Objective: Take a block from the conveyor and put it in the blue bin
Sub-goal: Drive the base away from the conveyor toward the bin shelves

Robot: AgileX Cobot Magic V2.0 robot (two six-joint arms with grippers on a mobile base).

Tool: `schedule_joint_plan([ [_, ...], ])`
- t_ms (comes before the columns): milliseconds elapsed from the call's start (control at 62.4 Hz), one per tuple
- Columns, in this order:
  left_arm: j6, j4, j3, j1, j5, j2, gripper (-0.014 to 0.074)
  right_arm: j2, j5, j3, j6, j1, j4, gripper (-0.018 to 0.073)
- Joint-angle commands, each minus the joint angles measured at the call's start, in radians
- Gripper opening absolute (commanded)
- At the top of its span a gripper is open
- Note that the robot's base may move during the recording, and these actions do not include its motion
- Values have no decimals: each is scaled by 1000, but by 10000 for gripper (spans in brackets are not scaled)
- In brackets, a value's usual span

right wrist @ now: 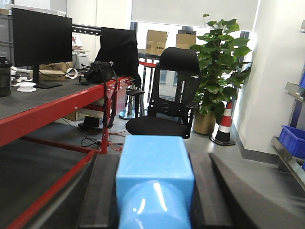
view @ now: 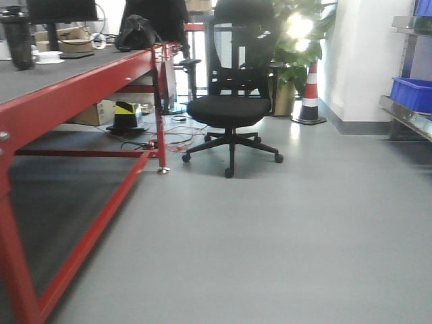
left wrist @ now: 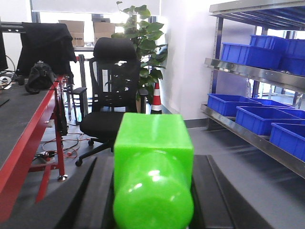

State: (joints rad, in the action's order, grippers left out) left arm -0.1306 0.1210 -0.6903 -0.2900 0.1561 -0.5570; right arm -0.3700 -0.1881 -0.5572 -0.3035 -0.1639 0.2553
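Observation:
My left gripper (left wrist: 152, 193) is shut on the bright green block (left wrist: 152, 143), which fills the space between its black fingers (left wrist: 90, 195). My right gripper (right wrist: 155, 193) is shut on a light blue block (right wrist: 155, 162) held between its black fingers (right wrist: 102, 191). The conveyor (view: 61, 74), a dark grey belt on a red frame, runs along the left and also shows in the left wrist view (left wrist: 19, 119) and the right wrist view (right wrist: 33, 100). A blue bin (view: 412, 93) sits on a metal shelf at the right. Several blue bins (left wrist: 228, 104) fill the shelves in the left wrist view. Neither gripper shows in the front view.
A black office chair (view: 229, 108) stands ahead on the grey floor. A traffic cone (view: 310, 94) and a potted plant (view: 293, 40) are behind it. A black bag (view: 138, 34), a monitor (right wrist: 40, 43) and a dark bottle (view: 20, 44) rest on the belt.

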Motion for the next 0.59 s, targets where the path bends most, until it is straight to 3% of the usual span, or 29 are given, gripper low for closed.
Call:
schedule_joint_plan([
  [0, 2, 9, 0, -6, -17, 1, -111, 5, 23, -2, -4, 0, 2, -168],
  [577, 2, 9, 0, -6, -17, 1, -111, 5, 23, -2, -4, 0, 2, -168],
])
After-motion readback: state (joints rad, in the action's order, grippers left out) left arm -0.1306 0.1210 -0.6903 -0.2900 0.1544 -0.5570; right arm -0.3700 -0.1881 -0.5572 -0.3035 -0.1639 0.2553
